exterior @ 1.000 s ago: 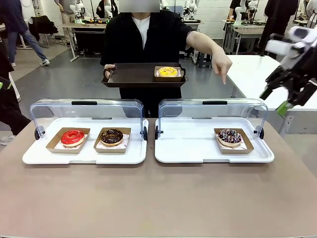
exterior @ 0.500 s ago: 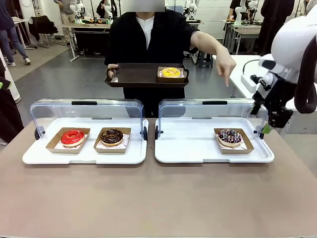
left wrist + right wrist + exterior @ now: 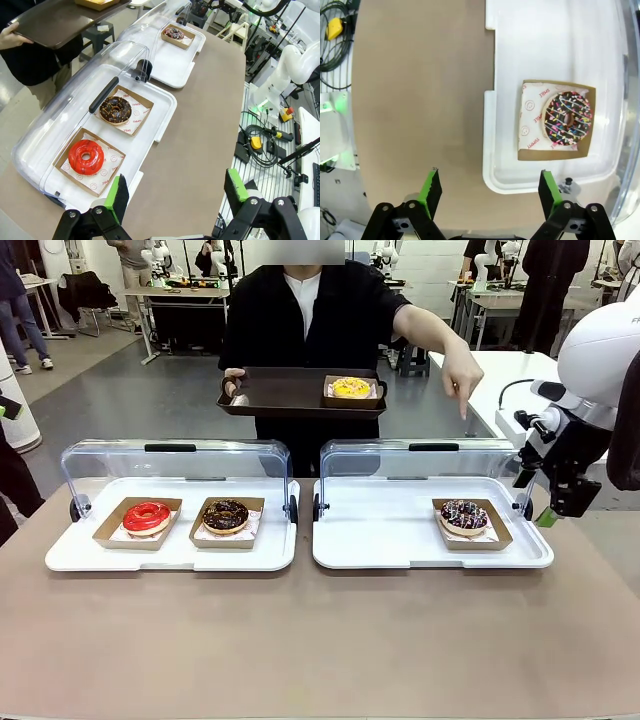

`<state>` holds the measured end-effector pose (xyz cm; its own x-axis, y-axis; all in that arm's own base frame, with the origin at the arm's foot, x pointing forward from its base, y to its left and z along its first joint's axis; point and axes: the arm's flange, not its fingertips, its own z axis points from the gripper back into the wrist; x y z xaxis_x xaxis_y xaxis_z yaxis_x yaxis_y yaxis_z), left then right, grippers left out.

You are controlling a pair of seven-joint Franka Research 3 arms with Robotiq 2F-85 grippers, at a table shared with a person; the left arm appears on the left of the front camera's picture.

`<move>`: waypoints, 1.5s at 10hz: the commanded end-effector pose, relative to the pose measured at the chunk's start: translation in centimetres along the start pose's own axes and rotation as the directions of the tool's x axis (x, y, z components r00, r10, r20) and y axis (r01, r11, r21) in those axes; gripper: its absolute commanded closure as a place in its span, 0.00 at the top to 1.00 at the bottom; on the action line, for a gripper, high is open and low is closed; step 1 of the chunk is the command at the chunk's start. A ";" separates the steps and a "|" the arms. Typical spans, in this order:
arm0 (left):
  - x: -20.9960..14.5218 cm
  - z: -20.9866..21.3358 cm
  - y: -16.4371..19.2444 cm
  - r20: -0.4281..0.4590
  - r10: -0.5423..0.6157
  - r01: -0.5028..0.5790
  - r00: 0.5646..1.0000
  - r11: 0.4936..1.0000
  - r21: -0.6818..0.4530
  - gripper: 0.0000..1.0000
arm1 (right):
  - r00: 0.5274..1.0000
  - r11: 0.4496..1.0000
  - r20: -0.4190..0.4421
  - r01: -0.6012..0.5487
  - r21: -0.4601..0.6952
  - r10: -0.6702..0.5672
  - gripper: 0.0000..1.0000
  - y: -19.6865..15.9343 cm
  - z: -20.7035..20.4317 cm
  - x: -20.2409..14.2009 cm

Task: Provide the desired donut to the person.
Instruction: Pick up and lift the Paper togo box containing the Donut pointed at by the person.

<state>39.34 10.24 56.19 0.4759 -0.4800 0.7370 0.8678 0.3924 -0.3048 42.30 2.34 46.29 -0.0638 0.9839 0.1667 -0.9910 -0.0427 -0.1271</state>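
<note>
Left claw (image 3: pixel 177 192): spread wide, holding nothing, above the left end of the desk (image 3: pixel 200 125).
Right claw (image 3: pixel 488 190): jaws wide apart and empty, over the desk's right edge, just beside the right tray (image 3: pixel 430 552).
Left tray (image 3: pixel 170 558): toward the desk's left edge; holds a red donut (image 3: pixel 147 516) and a chocolate donut (image 3: pixel 226 514), each in a paper boat.
Sprinkled donut (image 3: pixel 464 515): in its paper boat at the right tray's right end, clear lid (image 3: pixel 430 462) swung up behind it.
Pointing hand (image 3: pixel 455 375): beyond the desk's far edge, finger aimed down towards the sprinkled donut, so that one looks like the wanted one.
Serving tray (image 3: pixel 285 395): held up by the person (image 3: pixel 300 320), carrying a yellow donut (image 3: pixel 351 387).
Progress: the choice is shown; grasping, lifting and delivering the sprinkled donut are all left to do.
</note>
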 end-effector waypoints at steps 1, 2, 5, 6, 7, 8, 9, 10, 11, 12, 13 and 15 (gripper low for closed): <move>0.3 0.1 -0.2 0.015 0.014 -0.014 1.000 1.000 -0.006 1.00 | 1.000 1.000 -0.021 -0.001 -0.005 0.001 1.00 -0.3 0.1 0.2; 0.3 0.1 -0.2 0.015 0.014 -0.014 1.000 1.000 -0.006 1.00 | 1.000 1.000 -0.021 -0.001 -0.005 0.001 1.00 -0.3 0.1 0.2; 0.3 0.1 -0.2 0.015 0.014 -0.014 1.000 1.000 -0.006 1.00 | 0.996 0.997 -0.061 0.069 0.039 -0.067 1.00 -0.4 -1.5 -0.5; 0.3 0.1 -0.2 0.015 0.014 -0.014 1.000 1.000 -0.006 1.00 | 0.988 0.992 -0.106 0.117 0.043 -0.112 1.00 -1.0 -2.8 -0.8; 0.3 0.1 -0.2 0.015 0.014 -0.014 1.000 1.000 -0.006 1.00 | 0.981 0.988 -0.138 0.144 0.057 -0.135 1.00 -1.5 -4.1 -0.9; 0.3 0.1 -0.2 0.015 0.014 -0.014 1.000 1.000 -0.006 1.00 | 0.974 0.984 -0.163 0.169 0.064 -0.157 1.00 -1.9 -5.1 -1.1; 0.3 0.1 -0.2 0.015 0.014 -0.014 1.000 1.000 -0.006 1.00 | 0.972 0.982 -0.171 0.177 0.071 -0.163 1.00 -2.4 -6.1 -1.1; 0.3 0.1 -0.2 0.015 0.014 -0.014 1.000 1.000 -0.006 1.00 | 0.973 0.980 -0.154 0.185 0.080 -0.171 1.00 -3.0 -7.0 -1.1; 0.3 0.1 -0.2 0.015 0.014 -0.014 1.000 1.000 -0.006 1.00 | 0.975 0.980 -0.134 0.186 0.077 -0.175 1.00 -3.7 -7.8 -1.1; 0.3 0.1 -0.2 0.015 0.014 -0.014 1.000 1.000 -0.006 1.00 | 0.983 0.985 -0.115 0.154 0.072 -0.146 1.00 -4.4 -8.7 -1.1; 0.3 0.1 -0.2 0.015 0.014 -0.014 1.000 1.000 -0.006 1.00 | 0.987 0.988 -0.096 0.137 0.068 -0.130 1.00 -5.1 -9.5 -1.3; 0.3 0.1 -0.2 0.015 0.014 -0.014 1.000 1.000 -0.006 1.00 | 0.988 0.987 -0.067 0.142 0.079 -0.137 1.00 -6.2 -10.6 -1.8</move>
<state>39.34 10.26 56.19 0.4761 -0.4798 0.7370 0.8677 0.3925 -0.3050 48.88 3.02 37.01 0.0950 0.9927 0.0744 -0.9950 0.0970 -0.0234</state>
